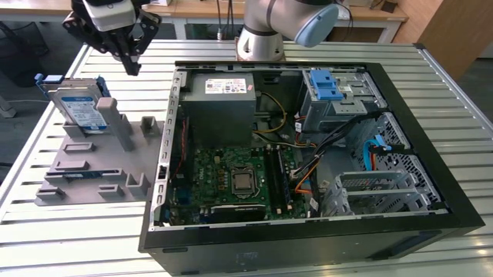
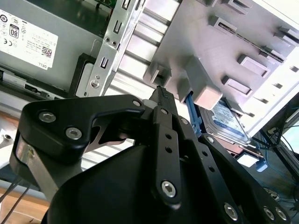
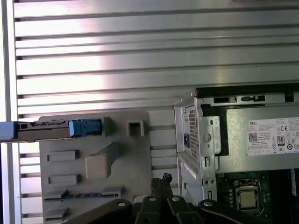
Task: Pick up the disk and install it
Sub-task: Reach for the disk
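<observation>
Surface: silvery metal table (image 1: 85, 242) made of long ribbed slats; wooden furniture stands behind it.
Pincer: one black gripper (image 1: 133, 68), tips pointing down, hanging above the table. Its two fingers are pressed together to a point and hold nothing. In both wrist views (image 2: 161, 92) (image 3: 164, 178) the closed tips sit over the grey holder's edge.
Disk: one flat, rectangular, silver disk (image 1: 81, 109) with a white-and-blue label and a blue plastic frame. It stands on edge in the holder, at the exterior view's left, near the gripper but apart from it. The first wrist view shows it edge-on (image 3: 44, 131); the second shows its label face (image 2: 229, 123).
Holder: one matte grey plastic holder (image 1: 92, 167), flat with raised blocks and slots, lying on the table beside the case.
Case: one open black computer case (image 1: 269, 251), lying on its side.
Inside the case: one grey power supply box (image 1: 223, 101) with a white sticker, one green circuit board (image 1: 231, 179), one blue latch bracket (image 1: 327, 86), loose cables.
Arm: smooth grey arm (image 1: 266, 29) rising behind the case.
</observation>
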Robot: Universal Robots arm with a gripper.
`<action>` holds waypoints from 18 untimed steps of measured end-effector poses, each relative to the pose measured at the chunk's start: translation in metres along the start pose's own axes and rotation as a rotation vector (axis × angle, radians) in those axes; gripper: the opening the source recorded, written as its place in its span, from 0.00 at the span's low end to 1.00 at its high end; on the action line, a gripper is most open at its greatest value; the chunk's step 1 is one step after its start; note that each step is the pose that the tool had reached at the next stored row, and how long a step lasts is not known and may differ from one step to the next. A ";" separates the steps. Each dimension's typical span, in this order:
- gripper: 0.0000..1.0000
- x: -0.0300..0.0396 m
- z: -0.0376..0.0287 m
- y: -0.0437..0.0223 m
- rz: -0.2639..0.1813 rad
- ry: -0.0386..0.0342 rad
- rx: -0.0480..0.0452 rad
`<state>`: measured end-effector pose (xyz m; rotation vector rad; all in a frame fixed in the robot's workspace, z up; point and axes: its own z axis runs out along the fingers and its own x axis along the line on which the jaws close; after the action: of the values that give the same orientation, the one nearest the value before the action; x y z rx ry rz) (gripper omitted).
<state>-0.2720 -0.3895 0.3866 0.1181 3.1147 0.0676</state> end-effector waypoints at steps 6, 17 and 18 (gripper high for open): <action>0.11 0.0036 0.0001 0.0002 0.000 0.0003 0.0001; 0.11 0.0099 0.0002 0.0004 0.000 0.0004 0.0001; 0.11 0.0105 0.0002 0.0005 0.000 0.0004 0.0000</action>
<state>-0.2824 -0.3882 0.3862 0.1182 3.1150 0.0676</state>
